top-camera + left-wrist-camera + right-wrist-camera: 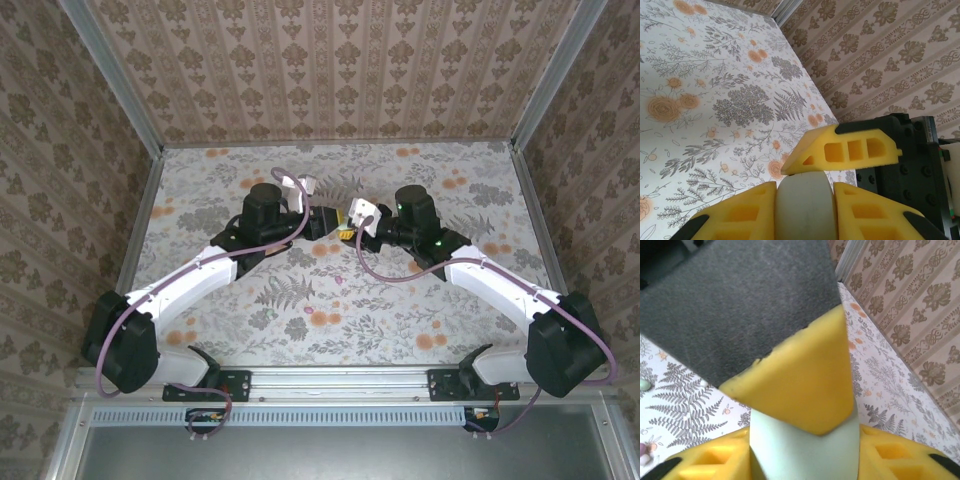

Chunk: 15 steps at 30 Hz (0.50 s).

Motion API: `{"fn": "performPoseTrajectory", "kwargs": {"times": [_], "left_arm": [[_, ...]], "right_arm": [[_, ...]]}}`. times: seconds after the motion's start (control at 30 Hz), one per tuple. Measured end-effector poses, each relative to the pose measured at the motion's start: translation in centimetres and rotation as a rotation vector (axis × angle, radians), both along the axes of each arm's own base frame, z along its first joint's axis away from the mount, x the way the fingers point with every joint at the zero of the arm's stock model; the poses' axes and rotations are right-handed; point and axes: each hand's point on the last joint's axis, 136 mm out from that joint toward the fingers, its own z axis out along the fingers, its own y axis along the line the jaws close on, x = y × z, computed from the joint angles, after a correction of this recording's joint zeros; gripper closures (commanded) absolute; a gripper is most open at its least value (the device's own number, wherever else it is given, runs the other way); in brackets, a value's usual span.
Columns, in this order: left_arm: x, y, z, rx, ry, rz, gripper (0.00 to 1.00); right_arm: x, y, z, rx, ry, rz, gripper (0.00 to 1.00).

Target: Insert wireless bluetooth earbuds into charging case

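Both arms met over the floral-patterned tablecloth (300, 310), on either side of a pale mint, smooth oval plastic case (804, 212).

Left gripper (804, 189): the yellow fingers were closed in on the mint case, one against each flank. The case was held clear of the cloth.

Right gripper (802, 440): approached the same case from the opposite side. The case lay between its yellow fingers (900, 457). In the left wrist view one of these fingers rested across the top of the case. It could not be told from the pictures whether this claw was clamping the case or had slackened.

The left gripper's grey-padded finger (740, 305) crossed over the case in the right wrist view.

Earbud: a tiny pinkish bean-shaped earbud (644, 454) lay on the cloth below and well apart from the case. It was cut off by the picture's left edge.

A tiny pale green piece (643, 385) also lay on the cloth, apart from the case. It was too small to identify.
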Motion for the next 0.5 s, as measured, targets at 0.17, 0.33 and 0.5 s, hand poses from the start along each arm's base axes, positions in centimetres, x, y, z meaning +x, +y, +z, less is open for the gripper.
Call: {"fn": "performPoseTrajectory", "kwargs": {"times": [0.17,0.33,0.5], "left_arm": [[0.5,0.8,0.5,-0.033,0.003,0.037,0.80],[1.1,2.0,1.8,-0.091,-0.008,0.080,0.81],[1.1,2.7,3.5,-0.140,-0.027,0.094,0.80]], "right_arm": [[0.3,-0.1,1.1,0.055,-0.001,-0.029,0.35],[-0.3,-1.0,2.6,0.160,-0.016,-0.031,0.37],[-0.2,-1.6,3.6,0.247,-0.015,0.013,0.39]]}}
